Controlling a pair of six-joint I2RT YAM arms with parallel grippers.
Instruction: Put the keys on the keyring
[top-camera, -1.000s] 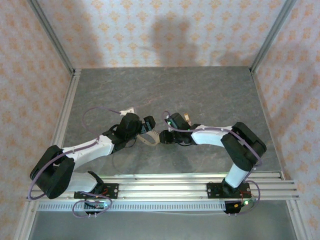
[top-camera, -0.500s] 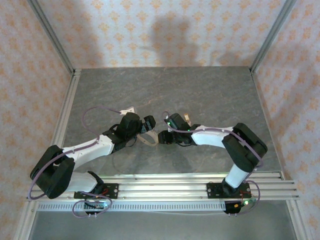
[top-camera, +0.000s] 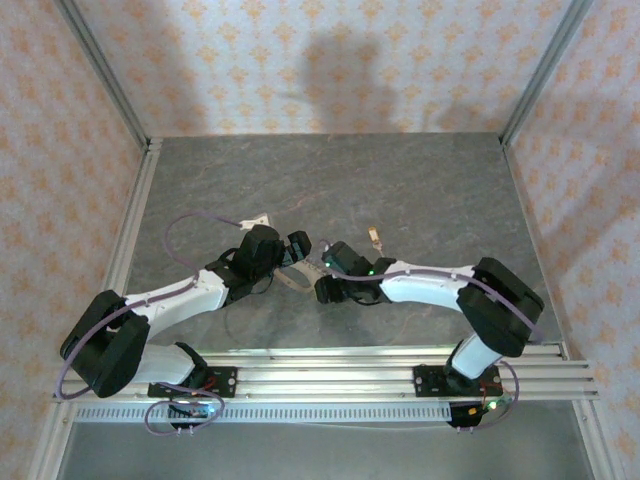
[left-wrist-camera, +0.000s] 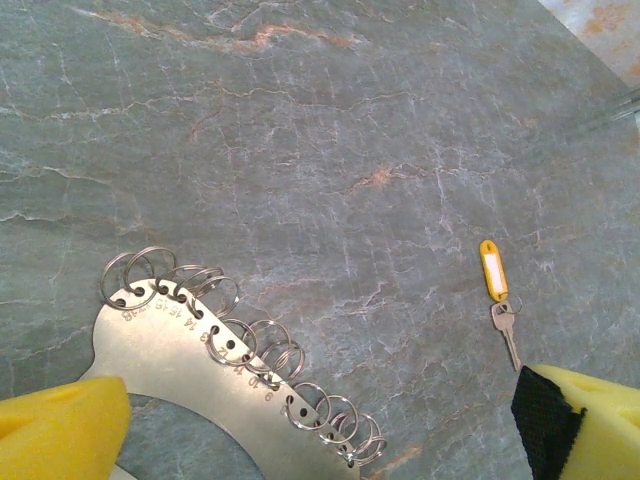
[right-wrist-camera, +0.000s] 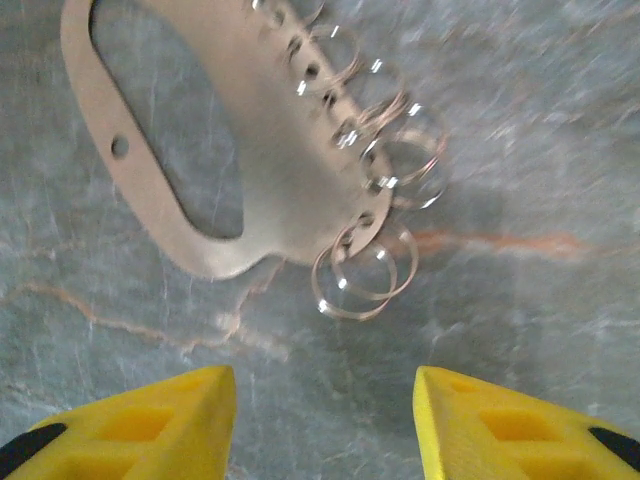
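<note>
So, starting on the left: the left claw (left-wrist-camera: 322, 390) is hanging wide open over the table (left-wrist-camera: 330, 120), gripping nothing, with its yellow fingers (left-wrist-camera: 60, 425) sitting in the bottom corners of its wrist view. Right below it the plate (left-wrist-camera: 170, 350) is lying flat on the table, and a row of rings (left-wrist-camera: 250, 345) is hooked through the numbered holes along its curved edge. In the top view the plate is poking out between the two claws. The right claw (right-wrist-camera: 322, 380) is pointing down near one end of the plate, its fingers (right-wrist-camera: 150, 420) spread with just bare table between them, so it's released and sitting clear of the nearest ring. Further right, the key (left-wrist-camera: 507, 330) is lying loose on the table, well apart from the plate and rings, with a yellow tag (left-wrist-camera: 489, 270) hanging off its head.
</note>
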